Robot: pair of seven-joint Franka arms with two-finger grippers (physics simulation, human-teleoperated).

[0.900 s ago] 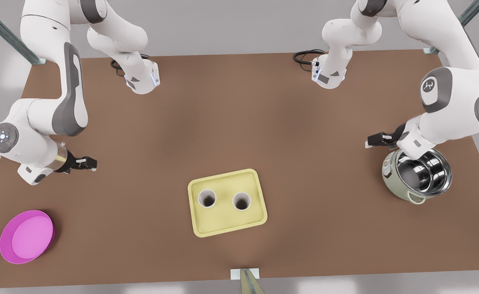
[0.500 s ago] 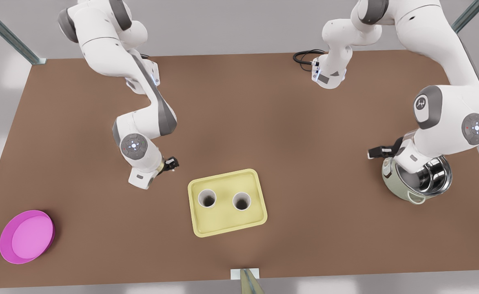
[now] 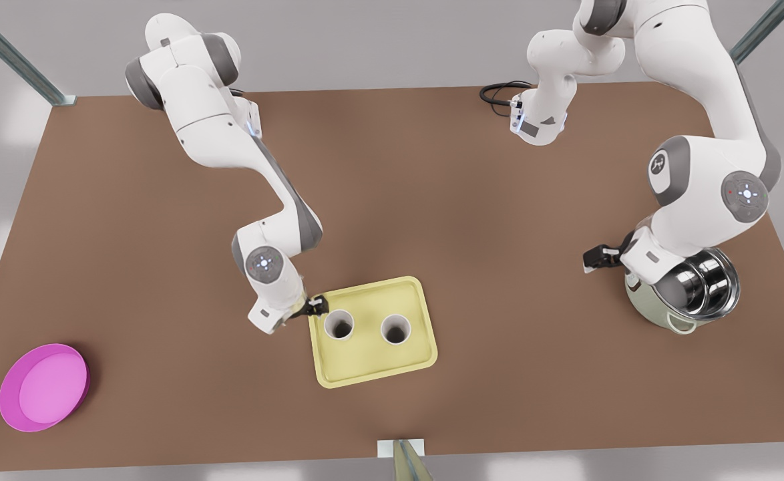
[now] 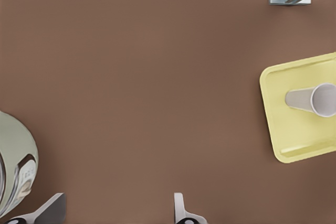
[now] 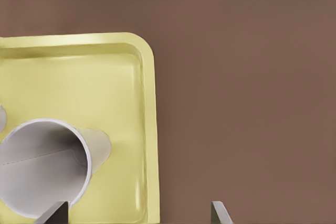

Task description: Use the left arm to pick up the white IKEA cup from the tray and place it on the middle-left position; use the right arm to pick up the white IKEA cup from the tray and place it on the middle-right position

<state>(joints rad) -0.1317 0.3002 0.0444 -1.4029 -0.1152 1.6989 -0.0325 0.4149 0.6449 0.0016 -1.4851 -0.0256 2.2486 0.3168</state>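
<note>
Two white cups [image 3: 339,325] [image 3: 395,329] stand upright, side by side, on the pale yellow tray [image 3: 372,364]. My right gripper [image 3: 318,306], on the brass-ringed arm at the front view's left, hangs open at the tray's left rim, just beside the nearer cup [image 5: 42,166]. In the right wrist view this gripper [image 5: 137,214] straddles the tray's rim [image 5: 149,129]. My left gripper [image 3: 592,259], on the arm at the front view's right, is open beside the pot, far from the tray [image 4: 294,135] and cup [image 4: 315,99]. Nothing sits between the left gripper's [image 4: 116,211] fingers.
A steel pot [image 3: 682,287] with a pale green shell stands at the front view's right, under the left arm's wrist, and also appears as the pot [image 4: 13,166] in the left wrist view. A magenta dish [image 3: 45,387] lies at the near left corner. Brown table surrounds the tray.
The brass-ringed arm swung from the table's left side across to the tray's left rim. The other arm's gripper edged slightly toward the tray. Cups and tray stayed put.
</note>
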